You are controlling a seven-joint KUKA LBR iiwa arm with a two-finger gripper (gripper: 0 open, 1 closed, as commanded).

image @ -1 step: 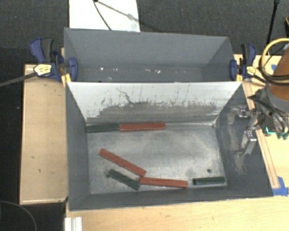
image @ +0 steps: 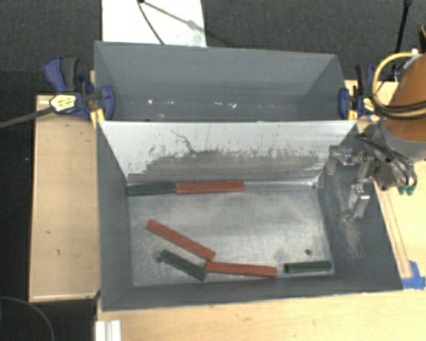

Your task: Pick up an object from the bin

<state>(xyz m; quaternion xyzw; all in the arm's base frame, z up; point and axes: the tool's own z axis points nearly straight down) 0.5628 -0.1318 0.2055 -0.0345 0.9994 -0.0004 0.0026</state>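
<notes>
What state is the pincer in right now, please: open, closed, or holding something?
Pincer: cannot be told whether open or closed; it hangs over the bin's right wall.

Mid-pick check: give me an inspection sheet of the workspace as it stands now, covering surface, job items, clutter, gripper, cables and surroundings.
Surface: grey metal bin, floor scuffed, back wall scratched.
Job's things: six sticks. Back red stick and back green stick lie end to end along the back wall. Slanted red stick, slanted green stick and flat red stick lie close together front-left. Short green stick lies front-right.
Clutter: small dark speck on the floor.
Grippers: gripper is over the bin's right sloped wall, over no stick.
Cables: yellow and black wrist cables; dark cable behind the bin.
Surroundings: dark textured ground.
</notes>
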